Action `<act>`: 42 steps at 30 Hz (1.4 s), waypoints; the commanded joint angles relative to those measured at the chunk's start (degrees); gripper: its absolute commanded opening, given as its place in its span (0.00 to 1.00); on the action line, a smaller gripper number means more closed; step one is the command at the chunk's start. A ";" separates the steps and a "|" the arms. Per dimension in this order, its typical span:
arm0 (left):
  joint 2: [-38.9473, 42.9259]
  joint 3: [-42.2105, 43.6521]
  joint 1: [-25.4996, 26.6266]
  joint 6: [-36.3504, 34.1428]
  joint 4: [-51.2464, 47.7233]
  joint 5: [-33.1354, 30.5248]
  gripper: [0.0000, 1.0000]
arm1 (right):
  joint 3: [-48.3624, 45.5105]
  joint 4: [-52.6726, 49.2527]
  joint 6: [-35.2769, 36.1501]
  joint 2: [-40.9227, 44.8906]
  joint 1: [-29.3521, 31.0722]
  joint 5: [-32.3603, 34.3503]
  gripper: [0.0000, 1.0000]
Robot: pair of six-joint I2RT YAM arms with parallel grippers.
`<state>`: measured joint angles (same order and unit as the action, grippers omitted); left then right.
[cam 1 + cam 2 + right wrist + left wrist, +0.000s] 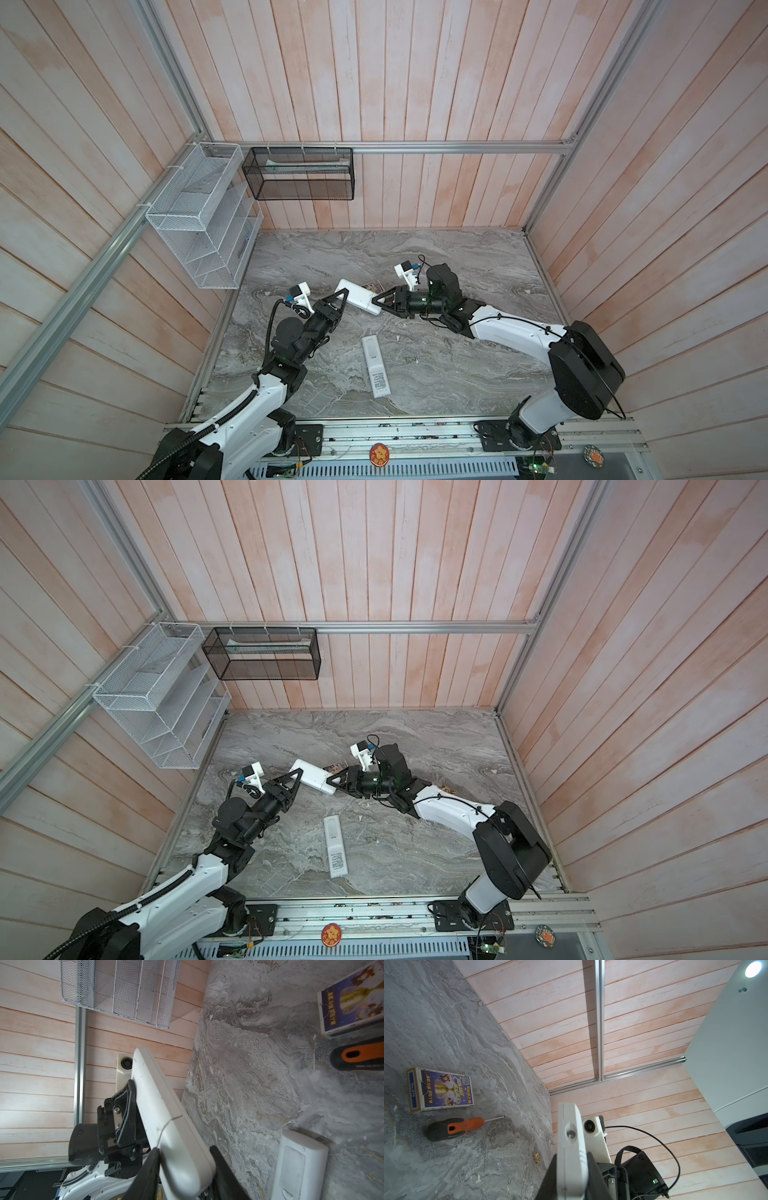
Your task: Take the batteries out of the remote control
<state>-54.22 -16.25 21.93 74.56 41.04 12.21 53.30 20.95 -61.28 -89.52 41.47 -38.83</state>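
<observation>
Two arms reach inward, left gripper and right gripper each clamped on one end of the lifted white remote control.

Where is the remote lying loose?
In both top views the loose remote lies flat on the marble table, centre front, in front of the raised remote.
</observation>
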 commanded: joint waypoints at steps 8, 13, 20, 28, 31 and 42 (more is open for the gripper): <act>-0.63 -1.06 0.22 -0.65 4.47 0.18 0.02 | -3.17 -2.88 0.81 1.68 -0.76 0.74 0.35; -4.76 0.15 0.22 -0.80 7.97 1.05 0.02 | -4.84 -1.76 0.76 0.63 -1.63 -0.44 0.40; -14.01 2.81 0.57 0.88 18.59 2.73 0.01 | -6.98 2.10 -0.04 -2.19 -2.10 -3.00 0.60; -17.41 1.70 0.93 0.58 20.31 3.54 0.01 | -4.27 2.96 -0.16 -5.51 -2.04 -3.67 0.62; -17.76 1.50 0.92 0.36 20.32 3.71 0.01 | -3.47 3.63 -0.53 -6.85 -2.01 -3.79 0.62; -18.06 1.33 0.92 0.58 20.44 4.23 0.01 | -2.15 4.86 -1.30 -8.65 -2.06 -3.65 0.61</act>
<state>-72.03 -13.89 22.57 75.05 56.93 14.90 49.84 25.47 -62.19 -96.71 39.44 -42.96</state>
